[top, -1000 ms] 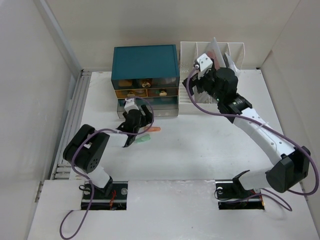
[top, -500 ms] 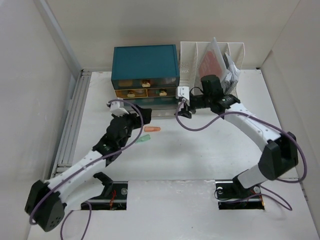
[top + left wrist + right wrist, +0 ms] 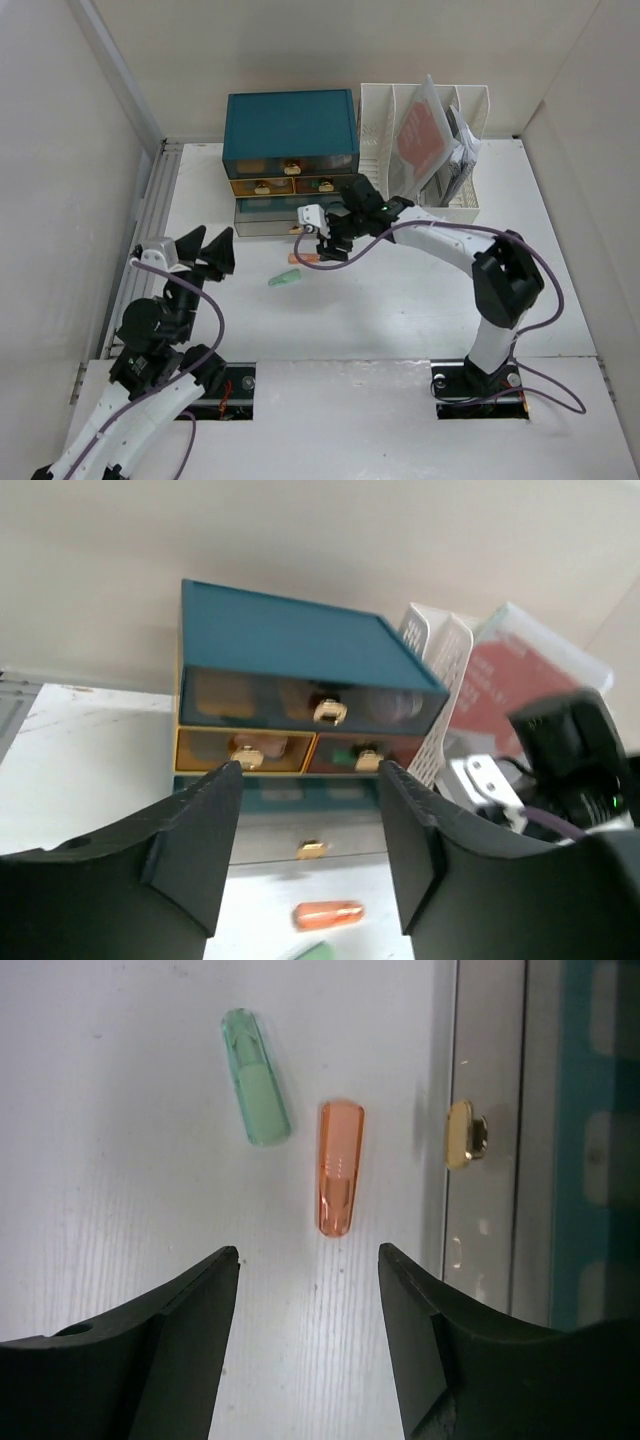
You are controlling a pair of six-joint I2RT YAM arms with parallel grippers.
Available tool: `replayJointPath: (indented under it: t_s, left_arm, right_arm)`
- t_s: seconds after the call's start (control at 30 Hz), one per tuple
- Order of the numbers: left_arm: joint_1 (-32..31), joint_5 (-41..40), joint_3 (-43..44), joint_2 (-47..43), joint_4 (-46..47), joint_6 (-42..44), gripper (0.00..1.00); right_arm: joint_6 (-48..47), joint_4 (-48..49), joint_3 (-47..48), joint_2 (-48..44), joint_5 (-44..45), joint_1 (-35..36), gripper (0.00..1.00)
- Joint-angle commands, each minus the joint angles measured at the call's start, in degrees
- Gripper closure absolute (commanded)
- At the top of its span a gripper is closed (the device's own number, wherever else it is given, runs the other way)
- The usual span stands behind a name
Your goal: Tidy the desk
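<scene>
The desk (image 3: 420, 310) is the white tabletop. A clear orange capsule-shaped piece (image 3: 303, 258) and a clear green one (image 3: 284, 279) lie on it in front of the drawer box. My right gripper (image 3: 328, 246) hovers open and empty just over the orange piece; in the right wrist view the orange piece (image 3: 340, 1168) lies just ahead of the open gripper (image 3: 307, 1252), with the green piece (image 3: 255, 1077) further off. My left gripper (image 3: 206, 250) is open and empty at the near left, looking at the drawers; the orange piece (image 3: 328, 915) shows below the gripper (image 3: 308, 772).
A teal drawer box (image 3: 290, 125) stands at the back, with a grey bottom drawer and its gold knob (image 3: 460, 1133). A white slotted file rack (image 3: 380, 115) holding papers stands to its right. Side walls enclose the desk.
My left gripper has pulled back from the two pieces to the near left. My right gripper has swung from the file rack down and left to above the orange piece.
</scene>
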Motion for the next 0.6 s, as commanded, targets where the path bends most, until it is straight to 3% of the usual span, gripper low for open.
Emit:
replayJointPath:
  t_s: [0.0,0.23,0.57]
  left_arm:
    - [0.0,5.4,-5.4,-6.4,1.1,7.4,0.45]
    - [0.0,6.6,-8.7,-15.2,3.3,10.4,0.28]
    - [0.0,10.2,-9.8,-17.6,3.8,11.5,0.27]
  right_arm:
    - [4.7,2.9,3.5,3.2,7.3,2.0,0.37]
    - [12.3,5.9,5.3,7.7,15.3,3.5,0.35]
    - [14.1,6.4,8.1,12.7,19.0,7.4,0.33]
